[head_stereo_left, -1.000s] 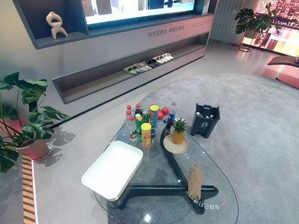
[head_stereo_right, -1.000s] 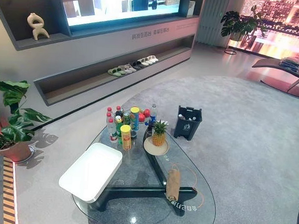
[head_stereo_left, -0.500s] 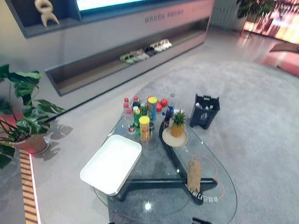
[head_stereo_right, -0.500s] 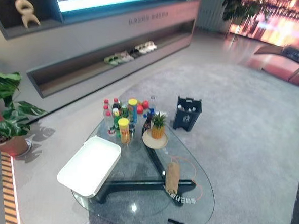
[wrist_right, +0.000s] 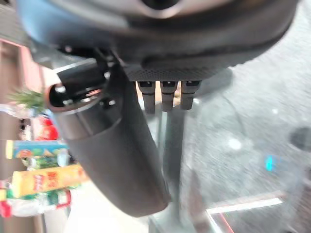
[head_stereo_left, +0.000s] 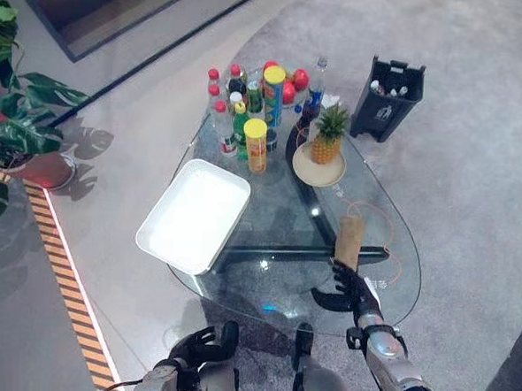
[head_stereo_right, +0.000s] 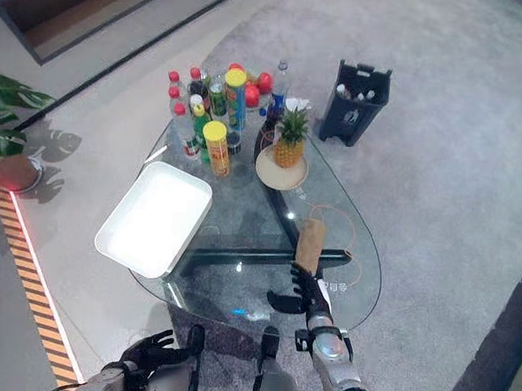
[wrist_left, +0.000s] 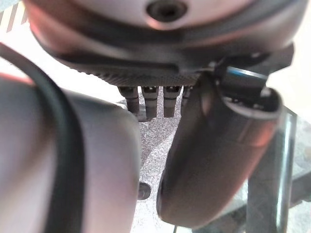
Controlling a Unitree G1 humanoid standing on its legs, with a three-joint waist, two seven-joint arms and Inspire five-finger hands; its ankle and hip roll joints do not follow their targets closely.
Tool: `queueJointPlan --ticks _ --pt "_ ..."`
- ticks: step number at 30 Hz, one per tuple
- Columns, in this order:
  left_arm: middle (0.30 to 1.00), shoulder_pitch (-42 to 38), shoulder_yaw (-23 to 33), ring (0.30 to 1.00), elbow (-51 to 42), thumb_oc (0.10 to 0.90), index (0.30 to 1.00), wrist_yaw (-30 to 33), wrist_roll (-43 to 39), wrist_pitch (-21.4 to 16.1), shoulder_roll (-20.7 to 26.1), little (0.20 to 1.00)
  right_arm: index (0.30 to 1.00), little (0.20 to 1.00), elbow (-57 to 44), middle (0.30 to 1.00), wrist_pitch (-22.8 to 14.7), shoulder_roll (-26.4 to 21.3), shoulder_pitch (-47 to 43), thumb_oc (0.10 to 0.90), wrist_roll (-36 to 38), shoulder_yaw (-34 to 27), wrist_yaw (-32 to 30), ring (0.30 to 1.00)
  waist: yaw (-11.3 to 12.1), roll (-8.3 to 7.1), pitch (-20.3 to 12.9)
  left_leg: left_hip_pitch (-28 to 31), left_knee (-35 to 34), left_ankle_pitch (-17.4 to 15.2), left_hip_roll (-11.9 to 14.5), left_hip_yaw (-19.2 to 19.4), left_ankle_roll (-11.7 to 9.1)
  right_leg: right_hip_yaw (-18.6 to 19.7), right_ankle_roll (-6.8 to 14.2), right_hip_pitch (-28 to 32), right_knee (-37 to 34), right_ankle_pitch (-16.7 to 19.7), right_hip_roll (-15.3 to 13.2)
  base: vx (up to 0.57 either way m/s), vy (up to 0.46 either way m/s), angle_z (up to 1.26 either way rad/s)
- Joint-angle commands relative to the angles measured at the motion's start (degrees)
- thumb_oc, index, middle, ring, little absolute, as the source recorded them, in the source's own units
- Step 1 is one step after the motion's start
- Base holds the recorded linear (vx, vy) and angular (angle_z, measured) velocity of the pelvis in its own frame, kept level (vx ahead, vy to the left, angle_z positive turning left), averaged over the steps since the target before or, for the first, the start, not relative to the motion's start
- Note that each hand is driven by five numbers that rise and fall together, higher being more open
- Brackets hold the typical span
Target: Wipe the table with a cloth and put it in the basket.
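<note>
One rolled-up tan cloth (head_stereo_left: 348,239) lay on the oval glass coffee table (head_stereo_left: 388,296), near its right edge, with its long axis running 12 to 6. The dark right hand (head_stereo_left: 354,290) sat just beside its near end, so the cloth was at 12 o'clock from the fingers, which looked straight and relaxed and were holding nothing. I'd say that arm had the obvious reach. The dark left hand (head_stereo_left: 197,349) hung low off the near edge of the table, well away at about 8 o'clock from the cloth, with its fingers loosely curled and empty.

At 9 o'clock from the cloth was a white rectangular tray (head_stereo_left: 194,215), at 12 a pineapple on a round plate (head_stereo_left: 321,154), and behind that a bunch of bottles and cans (head_stereo_left: 250,105). A dark slotted basket (head_stereo_left: 386,99) stood on the grey carpet (head_stereo_left: 476,164) past the far end of the table, around 1 o'clock. A leafy potted plant (head_stereo_left: 14,127) was way off at 10.
</note>
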Motion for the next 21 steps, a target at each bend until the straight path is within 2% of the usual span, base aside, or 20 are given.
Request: queueJointPlan --ticks 1,3,4,5,13,14,21 --pt "0.900 0.03 -1.89 0.900 1.37 0.800 0.900 0.52 -2.28 -1.40 -0.62 0.900 0.900 0.900 -8.24 0.900 -3.00 -3.08 -1.65 0.800 -4.31 -0.38 -10.04 0.900 -1.91 -0.96 0.94 -2.47 4.35 -3.03 -4.97 2.89 3.48 1.82 -0.86 -4.26 9.08 -4.14 1.94 -0.05 0.037 0.00" --pt "0.900 -0.22 -1.92 0.900 1.49 0.800 0.900 0.56 -2.58 -2.12 -0.89 0.900 0.900 0.900 -11.04 0.900 -3.72 -3.37 -2.19 0.800 -6.73 -1.10 -14.90 0.900 -2.17 -0.89 2.07 -3.82 5.62 -3.26 -5.09 3.25 3.45 1.84 -0.90 -5.43 9.69 -4.04 1.87 -0.02 0.018 0.01" --pt "0.900 -0.25 -1.92 0.900 1.51 0.800 0.900 0.54 -2.61 -2.17 -0.91 0.900 0.900 0.900 -11.23 0.900 -3.82 -3.39 -2.25 0.800 -6.96 -1.14 -15.26 0.900 -2.19 -0.88 2.16 -3.92 5.72 -3.28 -5.10 3.29 3.45 1.85 -0.90 -5.52 9.75 -4.04 1.87 -0.01 0.037 0.01" --pt "0.900 -0.63 -2.05 0.900 1.64 0.800 0.900 0.38 -2.86 -2.80 -1.12 0.900 0.900 0.900 -13.14 0.900 -4.29 -3.62 -2.93 0.800 -8.22 -1.52 -18.71 0.900 -2.39 -0.74 3.05 -4.88 6.54 -3.44 -5.23 3.54 3.49 2.01 -0.96 -6.36 10.17 -4.04 1.85 -0.01 0.039 -0.01" --pt "0.900 -2.76 -3.64 0.900 0.50 0.800 0.900 0.02 -5.36 -5.33 -1.98 0.900 0.900 0.900 -20.21 0.900 -4.67 -4.62 -7.05 0.800 -11.60 -2.57 -28.79 0.900 -3.00 -0.06 7.51 -10.12 10.66 -3.82 -5.22 4.53 3.16 2.11 -1.39 -11.24 12.77 -4.01 1.77 -0.02 0.046 -0.03" --pt "0.900 -3.18 -4.00 0.900 -0.24 0.800 0.900 0.31 -5.73 -5.57 -2.18 0.900 0.900 0.900 -21.90 0.900 -4.20 -4.93 -8.04 0.800 -12.61 -2.93 -31.57 0.900 -3.10 0.06 8.70 -11.59 11.76 -3.88 -5.19 4.51 3.12 2.20 -1.56 -12.65 13.76 -4.09 1.79 -0.01 0.036 -0.04" --pt "0.900 -3.94 -5.10 0.900 -2.52 0.800 0.900 1.24 -6.96 -4.80 -2.23 0.900 0.900 0.900 -24.19 0.900 -1.81 -5.64 -9.91 0.800 -15.68 -3.67 -39.25 0.900 -3.19 0.47 9.33 -16.07 13.58 -4.05 -5.34 4.94 3.30 2.14 -1.41 -17.22 15.48 -3.94 1.38 0.01 0.022 -0.02"
